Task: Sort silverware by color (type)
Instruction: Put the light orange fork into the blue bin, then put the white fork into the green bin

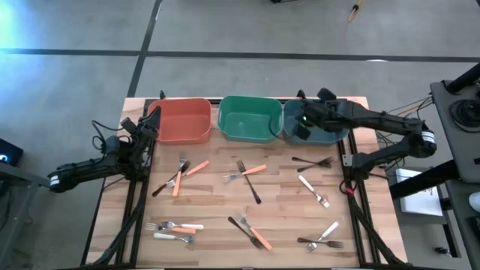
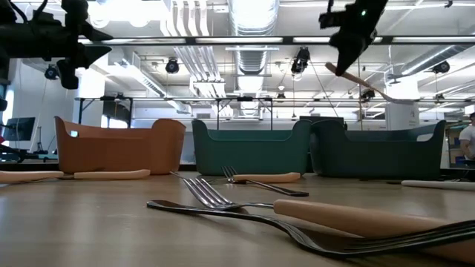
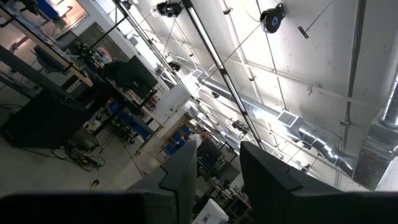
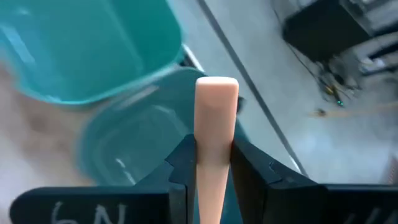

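Observation:
My right gripper [image 1: 302,129] hovers above the teal bin [image 1: 330,133] and is shut on an orange-handled fork [image 4: 216,112]. In the low view that fork [image 2: 365,83] slants down below the gripper [image 2: 347,46], high over the bins. My left gripper [image 1: 148,126] waits beside the red-orange bin's [image 1: 180,120] left end. It is tipped up toward the ceiling, open and empty [image 3: 217,180]. Several forks lie flat on the wooden table, among them an orange one [image 1: 180,180], a white one [image 1: 313,189] and a black one [image 1: 251,191]. My right gripper pinches the fork's pale orange handle [image 4: 216,140] between its two fingers, which lie across it. The handle's rounded free end [image 4: 216,87] sticks out past the fingertips. The tines are hidden behind the gripper. The fork is lifted clear, tilted above the teal bin.
The red-orange, green [image 1: 246,118] and teal bins stand in a row along the far edge. More forks lie near the left corner [image 1: 175,227], the near middle [image 1: 253,234] and the near right [image 1: 325,235]. Black frame rails run down both table sides.

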`<state>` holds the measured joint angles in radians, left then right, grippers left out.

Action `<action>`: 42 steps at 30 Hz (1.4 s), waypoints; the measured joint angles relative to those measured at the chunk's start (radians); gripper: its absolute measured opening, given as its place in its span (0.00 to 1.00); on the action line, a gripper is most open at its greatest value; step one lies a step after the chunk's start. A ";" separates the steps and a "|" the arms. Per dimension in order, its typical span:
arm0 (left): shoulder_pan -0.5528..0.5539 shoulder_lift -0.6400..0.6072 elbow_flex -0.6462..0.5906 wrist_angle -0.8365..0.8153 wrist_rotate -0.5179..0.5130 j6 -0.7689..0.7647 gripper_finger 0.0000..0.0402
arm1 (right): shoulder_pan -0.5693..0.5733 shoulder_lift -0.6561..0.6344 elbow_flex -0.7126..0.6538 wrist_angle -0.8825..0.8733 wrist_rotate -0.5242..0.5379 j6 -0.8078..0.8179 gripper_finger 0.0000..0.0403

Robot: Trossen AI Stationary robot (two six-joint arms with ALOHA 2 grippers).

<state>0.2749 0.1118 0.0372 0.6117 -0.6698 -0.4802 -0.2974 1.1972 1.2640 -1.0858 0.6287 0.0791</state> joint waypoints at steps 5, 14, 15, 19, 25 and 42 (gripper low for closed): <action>0.000 0.000 0.000 0.000 0.000 0.000 0.27 | -0.110 0.079 -0.019 -0.003 0.000 -0.078 0.16; 0.000 0.000 0.000 0.000 0.000 0.000 0.27 | -0.236 0.245 -0.040 -0.002 -0.003 -0.118 0.16; 0.000 0.000 0.000 0.000 0.000 0.000 0.27 | -0.240 0.254 -0.040 -0.002 -0.006 -0.117 0.16; 0.000 0.000 0.000 0.000 0.000 0.000 0.27 | -0.240 0.257 -0.040 -0.002 -0.008 -0.105 0.30; 0.000 0.000 0.000 0.000 0.000 0.000 0.27 | -0.238 0.182 -0.031 -0.071 -0.108 0.018 0.43; 0.000 0.000 0.000 0.000 0.000 0.000 0.27 | 0.181 -0.005 -0.269 -0.182 -0.659 0.687 0.41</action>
<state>0.2747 0.1118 0.0372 0.6121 -0.6699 -0.4803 -0.1165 1.1926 0.9946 -1.2676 -0.0299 0.7666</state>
